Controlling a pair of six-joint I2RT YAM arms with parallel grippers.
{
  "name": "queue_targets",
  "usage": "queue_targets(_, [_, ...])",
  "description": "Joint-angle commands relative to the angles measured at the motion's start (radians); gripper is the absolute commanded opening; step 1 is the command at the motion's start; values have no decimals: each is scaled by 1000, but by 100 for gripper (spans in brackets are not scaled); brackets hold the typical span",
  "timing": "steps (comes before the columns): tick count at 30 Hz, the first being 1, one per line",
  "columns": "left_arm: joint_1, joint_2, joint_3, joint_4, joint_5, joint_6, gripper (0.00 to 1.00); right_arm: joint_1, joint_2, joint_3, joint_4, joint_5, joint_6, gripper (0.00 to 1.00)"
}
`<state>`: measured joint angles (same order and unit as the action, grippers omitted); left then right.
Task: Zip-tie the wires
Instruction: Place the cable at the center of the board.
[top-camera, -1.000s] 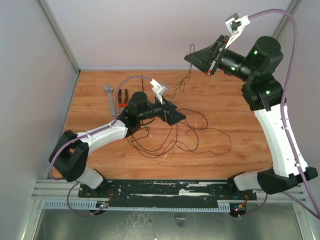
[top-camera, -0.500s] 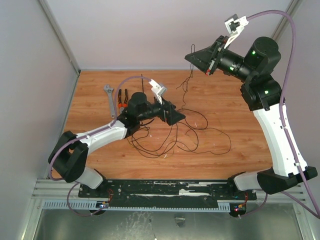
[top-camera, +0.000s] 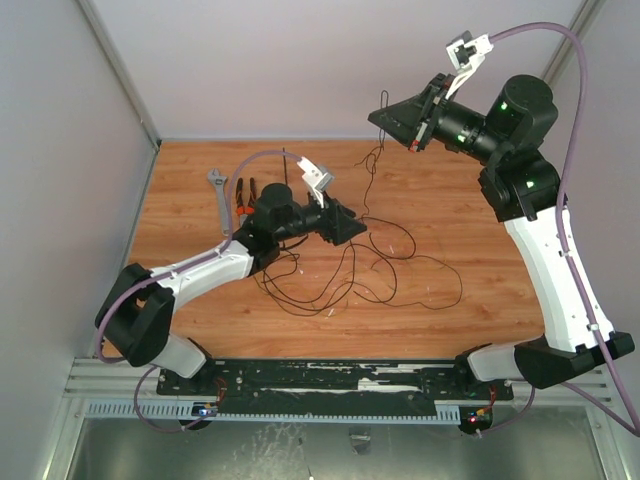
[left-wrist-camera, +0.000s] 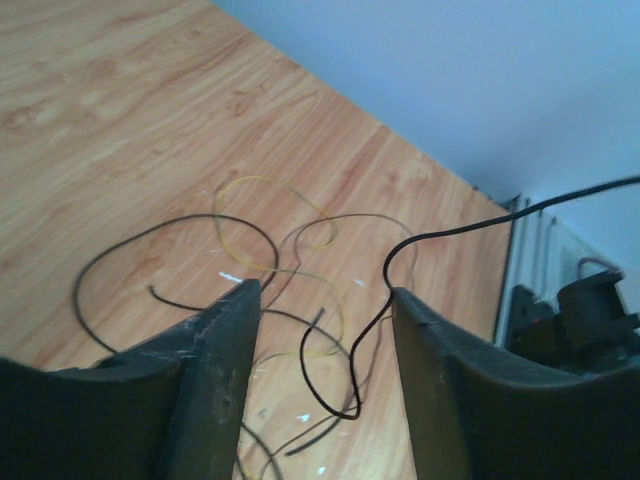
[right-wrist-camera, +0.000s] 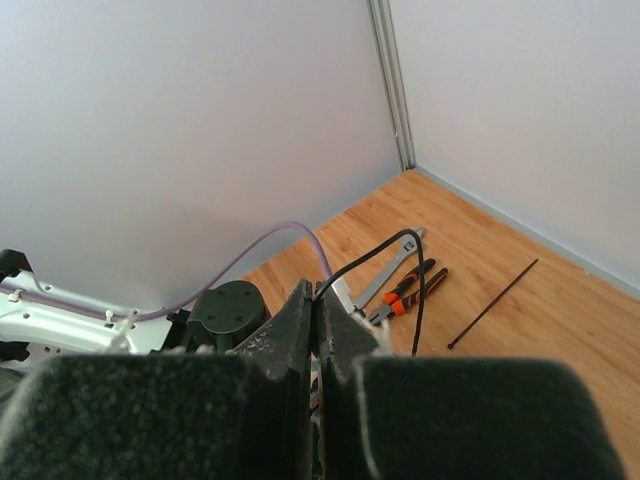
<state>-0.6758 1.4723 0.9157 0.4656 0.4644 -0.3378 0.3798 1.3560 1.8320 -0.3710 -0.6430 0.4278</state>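
right wrist: right gripper (right-wrist-camera: 318, 302) clamps wires (right-wrist-camera: 416, 300), pinch spot hidden; left gripper (left-wrist-camera: 322, 298) spread apart.

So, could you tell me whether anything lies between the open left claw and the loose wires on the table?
Nothing visible does. The left claw is open, low over the loose tangle of thin black and olive-yellow wires, which lies bare directly ahead, one black strand passing between its fingers.

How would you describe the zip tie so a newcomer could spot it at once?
Look to the wooden table's far left corner, where a wrench and orange-handled pliers lie side by side. Past the pliers, away from the wrench, lies the zip tie. Unlike the curling wires, it is one thin, straight black strip.
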Motion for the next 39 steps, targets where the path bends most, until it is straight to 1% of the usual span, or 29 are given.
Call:
queue_targets(1, [-2, 12, 32, 18, 18, 16, 53, 4, -14, -11, 11, 7, -1, 0])
queue_targets(3, [-2, 9, 21, 13, 22, 17, 45, 4, -12, -8, 6, 23, -8, 0])
queue_targets(5, [-2, 1, 2, 9, 27, 22, 43, 2, -7, 4, -5, 42, -16, 0])
queue_targets(8, [-2, -20, -48, 40, 36, 13, 36, 1, 2, 24, -6, 48, -18, 0])
queue_targets(10, [-2, -26, -62, 51, 39, 7, 26, 1, 4, 26, -6, 55, -19, 0])
queue_targets(13, [-2, -37, -59, 14, 32, 17, 5, 0, 3, 26, -39, 101, -45, 0])
queue_targets(14, [-2, -43, -55, -4, 25, 22, 0, -3, 2, 24, -56, 127, -61, 0])
queue_targets(18, [-2, -110, -39, -122, -34, 30, 0, -26, -16, -36, -127, 274, -125, 1])
queue_targets(22, [-2, -203, 1, -277, -80, 45, 0, -66, -60, -177, -166, 434, -177, 1])
queue_targets(24, [-2, -233, 27, -340, -67, 52, 0, -84, -95, -264, -183, 515, -196, 1])
queue_targets(27, [-12, -227, 69, -378, -40, 32, 0, -91, -166, -391, -220, 631, -207, 1])
queue_targets(31, [-52, -165, 106, -398, -13, 26, 0, -92, -267, -524, -297, 709, -199, 1])
queue_targets(34, [-53, -163, 79, -401, -26, -22, 0, -91, -327, -629, -307, 716, -183, 1])
queue_targets(37, [-53, -196, 14, -417, -57, -61, 0, -91, -341, -767, -267, 631, -154, 6])
queue_targets(39, [-53, -212, -27, -446, -77, -73, 0, -91, -351, -886, -184, 558, -114, 8])
